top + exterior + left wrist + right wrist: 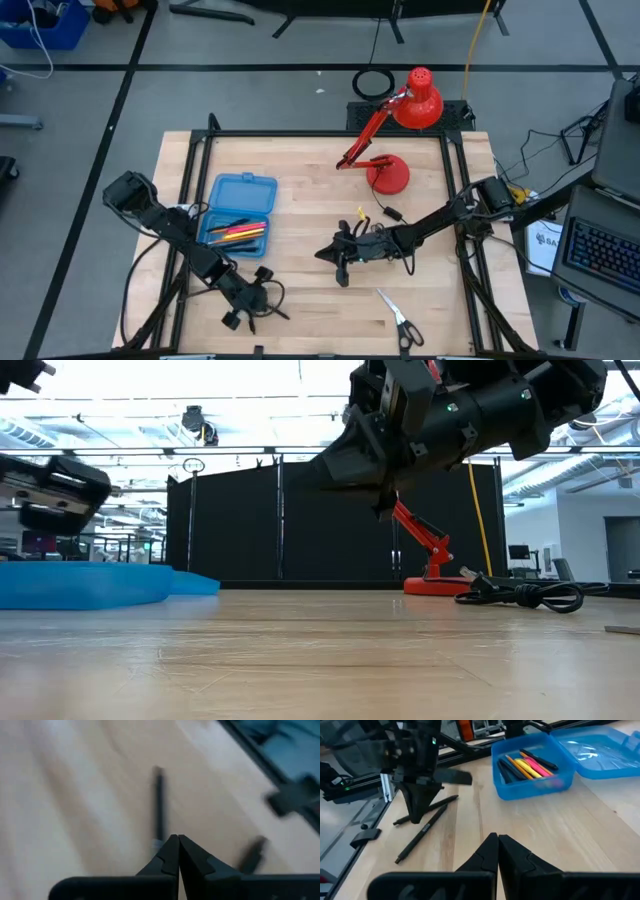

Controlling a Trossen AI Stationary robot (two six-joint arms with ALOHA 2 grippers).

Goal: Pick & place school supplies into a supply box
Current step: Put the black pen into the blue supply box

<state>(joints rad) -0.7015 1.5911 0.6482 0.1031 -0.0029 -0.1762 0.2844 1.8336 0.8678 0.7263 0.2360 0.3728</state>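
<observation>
The supply box (pixel 240 208) lies open at the table's left; in the right wrist view its tray (pixel 532 790) holds several black, yellow, pink and orange pens (pixel 530 765). Two black pens (pixel 422 837) (pixel 427 809) lie on the table near the front left. My left gripper (pixel 415 819) points down at them, shut; in its own view its tips (pixel 174 839) stand beside one pen's end (pixel 158 805). My right gripper (pixel 335 255) hovers shut above the table's middle, holding nothing. Scissors (pixel 400 320) lie flat near the front edge. My left gripper stands with its shut tips right at one end of a black pen (pixel 157 840) that lies on the table. Nothing shows between the fingers. Whether the tips touch the pen, I cannot tell.
A red desk lamp (pixel 400 140) stands at the back of the table, and its black cable (pixel 385 215) coils beside my right arm. The box's lid (pixel 600 747) lies open flat behind the tray. Bare wood shows between the box and the scissors.
</observation>
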